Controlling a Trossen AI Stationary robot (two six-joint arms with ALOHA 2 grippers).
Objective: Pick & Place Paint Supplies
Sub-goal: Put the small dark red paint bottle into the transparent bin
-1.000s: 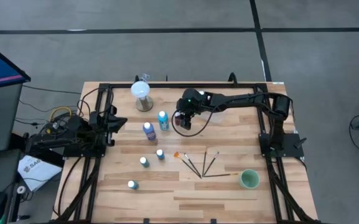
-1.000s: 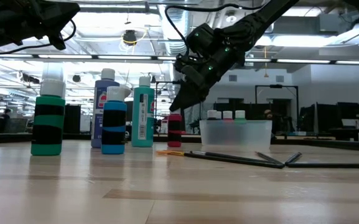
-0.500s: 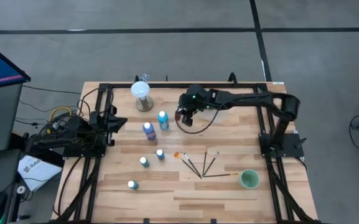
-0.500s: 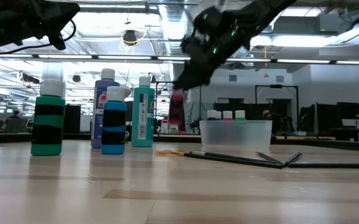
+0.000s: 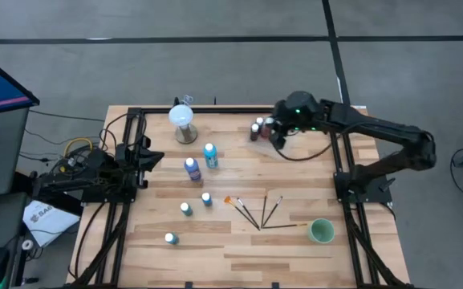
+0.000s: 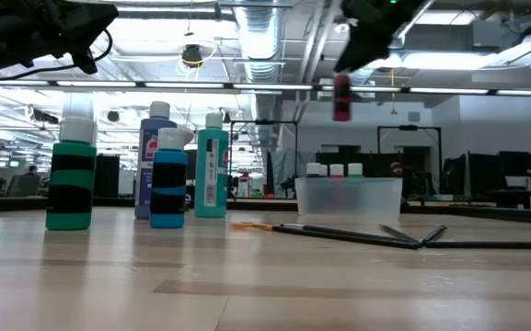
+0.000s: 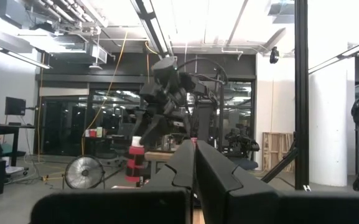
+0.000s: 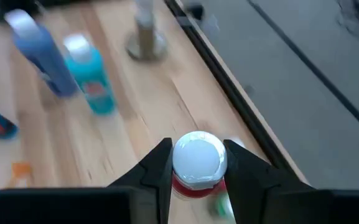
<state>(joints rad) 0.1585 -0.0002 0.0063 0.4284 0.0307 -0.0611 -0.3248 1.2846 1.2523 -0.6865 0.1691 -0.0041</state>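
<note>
Right hand (image 5: 273, 132) is over the far side of the desk (image 5: 295, 257), fingers clamped on a dark red bottle (image 8: 196, 165) by its white cap; the right wrist view shows both fingers pressed against the cap sides. In the low view the red bottle (image 6: 341, 97) hangs in the air, well above the clear container (image 6: 349, 197). That container already has a few small white-capped bottles (image 6: 336, 170) in it; in the high view they sit just beside the right hand, near the desk's far edge.

Left hand (image 5: 152, 155) is parked at the left edge of the desk; its fingers look closed together in the left wrist view, nothing between them.

Still on the desk:
- tall blue bottle (image 5: 192, 168) and tall teal bottle (image 5: 211, 155), upright, side by side near the middle
- three small bottles (image 5: 186, 209) nearer the front left, standing apart from each other
- paintbrushes (image 5: 259, 213) lying fanned out front of centre, one orange-tipped (image 5: 229, 201)
- green cup (image 5: 321, 231) at the front right, just past one brush's end
- white globe on a round base (image 5: 182, 118) at the far left corner
</note>
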